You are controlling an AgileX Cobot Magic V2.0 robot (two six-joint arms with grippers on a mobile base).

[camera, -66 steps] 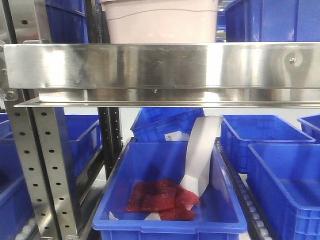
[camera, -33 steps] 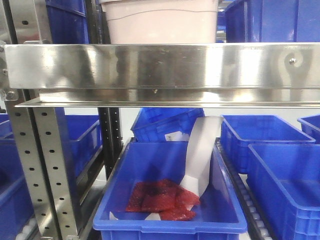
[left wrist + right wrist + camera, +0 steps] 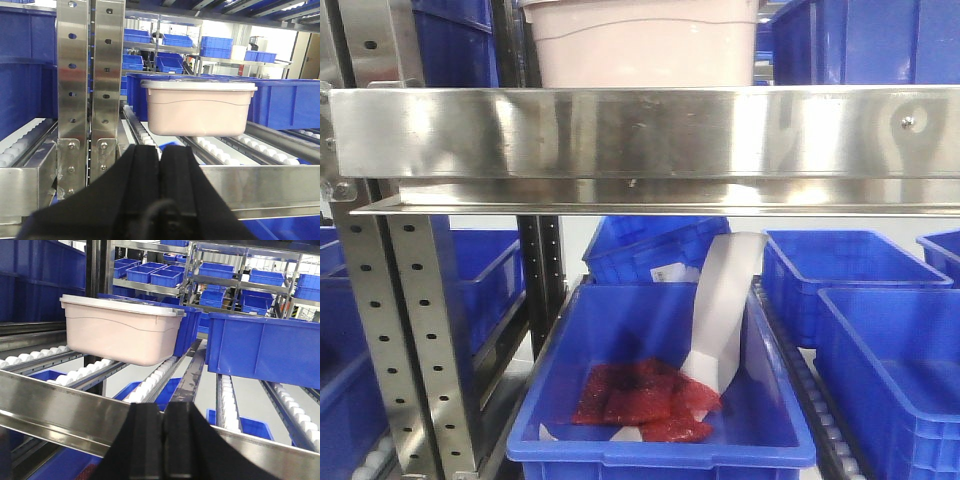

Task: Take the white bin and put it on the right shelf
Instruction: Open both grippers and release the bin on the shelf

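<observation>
White bin (image 3: 199,107) is being carried on the roller lane (image 3: 155,382) of the right shelf (image 3: 640,135), just behind the stainless front rail, lid on. In the front view only its lower body (image 3: 640,45) is being shown above the rail, about centred. In the left wrist view it is being seen head-on, right of the perforated uprights (image 3: 90,90); in the right wrist view (image 3: 122,330) it is being seen a little left of centre, with a large blue bin (image 3: 265,350) sitting beside it on the right, apart from it.

Left gripper (image 3: 161,165): black fingers are being held pressed together, nothing between them. It is being held near side of the rail, pointing at the white bin, not touching it.

Right gripper (image 3: 162,427): fingers are likewise being kept together, nothing clamped. It is being held near side of the rail, with the white bin up and to the left, well apart.

Below the shelf, a blue bin (image 3: 660,445) is being shown on the lower level, with red packets (image 3: 640,400) and a white paper strip (image 3: 725,305) lying in it; the strip is leaning against the right wall. More blue bins (image 3: 880,320) are being shown to the right and behind. Further racks with blue bins are being seen in the far background of both wrist views.
</observation>
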